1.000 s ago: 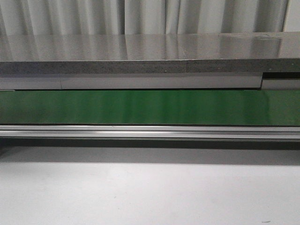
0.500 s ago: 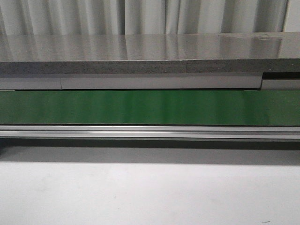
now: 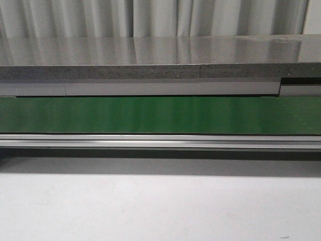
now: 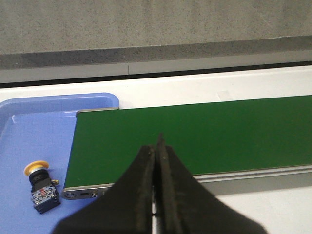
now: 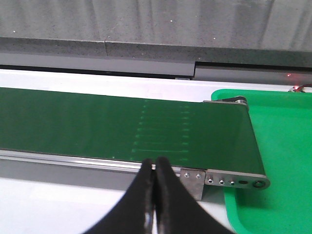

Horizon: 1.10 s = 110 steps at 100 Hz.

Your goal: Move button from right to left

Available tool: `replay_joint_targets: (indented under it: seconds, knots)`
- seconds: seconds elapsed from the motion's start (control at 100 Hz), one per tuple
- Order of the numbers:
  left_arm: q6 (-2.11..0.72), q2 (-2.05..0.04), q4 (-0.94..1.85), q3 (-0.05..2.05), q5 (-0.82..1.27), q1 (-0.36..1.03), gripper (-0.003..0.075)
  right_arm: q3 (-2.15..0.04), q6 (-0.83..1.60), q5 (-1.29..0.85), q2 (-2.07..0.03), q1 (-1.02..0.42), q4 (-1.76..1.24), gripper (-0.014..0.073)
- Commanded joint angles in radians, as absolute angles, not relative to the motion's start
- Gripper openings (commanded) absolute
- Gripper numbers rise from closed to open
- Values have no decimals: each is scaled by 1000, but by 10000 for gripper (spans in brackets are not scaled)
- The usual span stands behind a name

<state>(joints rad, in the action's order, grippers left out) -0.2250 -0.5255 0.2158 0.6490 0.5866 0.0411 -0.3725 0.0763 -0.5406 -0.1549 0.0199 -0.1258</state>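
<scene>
fingers of the left gripper (image 4: 157, 161) and right gripper (image 5: 156, 173) are pressing together on nothing, hovering near the green belt (image 4: 195, 134). beyond, the button (image 4: 40, 187) is lying in the blue tray (image 4: 29, 141) at the belt's left end, so the transfer is looking finished; the green tray (image 5: 282, 161) is showing nothing, and no obstacle is blocking a retreat.

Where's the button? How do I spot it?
Find the green belt and follow it to the blue tray at its end. The button lies there alone: a yellow cap on a black boxy body.
</scene>
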Motion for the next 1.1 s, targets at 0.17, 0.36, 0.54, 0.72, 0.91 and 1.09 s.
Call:
replay_joint_targets:
  seconds: [0.17,0.36,0.54,0.72,0.91,1.09]
  knots:
    - [-216,-318,239,498,428,48,-20,-398,82,-465,-163,18,-131,-67]
    - [-216,-225,282,390,381,48,-20,-398,82,-465,-163,18,-131,-67]
    - [-204,-164,222,276,164,48,-20,-398,82,-465,-163,18,-131,-67]
    - [86,-114,-64,155,27,48,-20,-398,82,-465,-163,18,-131,-67]
    - [112,-29,-54,58,8,48,-20,-398,82,-465,-163,18,-131,-67]
    - [103,36,-39,-31,-7,48,-20,-398,82,-465,-163,18,-131,-67]
